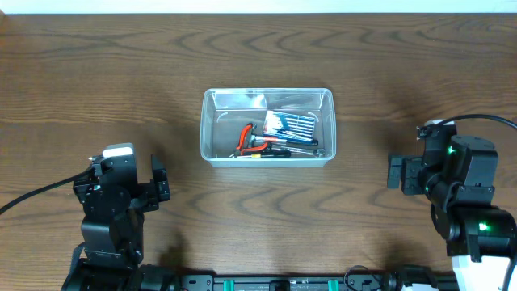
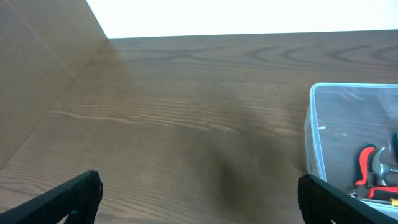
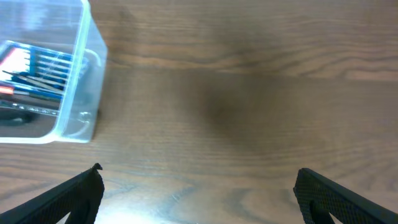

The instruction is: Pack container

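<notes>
Two arms sit at the near edge of the wooden counter (image 1: 89,73), and we see the left arm (image 1: 109,212) and the right arm (image 1: 467,194) well apart, one on each side. Between them, toward the middle of the counter, stands the container (image 1: 266,92), upright and touching neither arm.

The left fingers (image 2: 71,198) are spread wide with only bare wood showing between them; they hold nothing. From the left wrist view we catch the bin's near corner at the right edge, just beyond one finger's tip. The right fingers (image 3: 336,199) are likewise spread wide and hold nothing, with the bin's other end in the upper left of that view, apart from them.

Inside the bin we make out several hand tools lying flat on its floor, gathered toward the near and right part. Red-handled pliers (image 1: 245,139) lie left of centre. A pack of blue-and-black tools (image 1: 292,125) lies to their right, close against the right wall. A few dark slender tools (image 1: 283,150) lie along the near wall; we cannot tell exactly what they are. The far-left part of the floor is bare.
</notes>
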### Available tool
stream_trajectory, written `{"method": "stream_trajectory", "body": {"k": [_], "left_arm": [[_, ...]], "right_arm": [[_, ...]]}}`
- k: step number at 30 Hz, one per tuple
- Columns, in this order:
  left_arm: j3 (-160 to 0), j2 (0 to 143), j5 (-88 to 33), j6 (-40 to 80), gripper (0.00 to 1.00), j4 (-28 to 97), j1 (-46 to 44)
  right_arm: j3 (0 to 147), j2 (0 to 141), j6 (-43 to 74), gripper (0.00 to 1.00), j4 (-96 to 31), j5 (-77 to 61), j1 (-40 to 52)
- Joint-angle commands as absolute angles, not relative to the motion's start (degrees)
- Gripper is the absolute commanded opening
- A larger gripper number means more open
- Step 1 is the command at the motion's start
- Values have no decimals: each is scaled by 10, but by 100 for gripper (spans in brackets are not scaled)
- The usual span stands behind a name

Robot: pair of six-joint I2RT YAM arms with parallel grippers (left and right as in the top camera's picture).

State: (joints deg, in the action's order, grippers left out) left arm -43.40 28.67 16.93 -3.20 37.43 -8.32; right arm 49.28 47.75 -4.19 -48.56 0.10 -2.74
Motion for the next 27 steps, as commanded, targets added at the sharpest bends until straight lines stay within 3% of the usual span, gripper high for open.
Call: {"method": "stream_trajectory", "body": {"k": [1, 9, 13, 22, 27], "left_arm": [[-432, 284, 179, -30, 99, 375, -85], [-432, 284, 179, -29, 98, 375, -85], [-432, 284, 179, -29, 98, 375, -85], [-432, 284, 179, -30, 98, 375, -85], [-432, 284, 179, -30, 98, 375, -85]], "right_arm": [[489, 434, -43, 99, -491, 27, -23], [360, 174, -15, 99, -480, -52, -3], [257, 64, -7, 99, -392, -57, -4], [78, 8, -10, 99, -67, -4, 22], [15, 3, -56, 99, 11, 29, 46]]}}
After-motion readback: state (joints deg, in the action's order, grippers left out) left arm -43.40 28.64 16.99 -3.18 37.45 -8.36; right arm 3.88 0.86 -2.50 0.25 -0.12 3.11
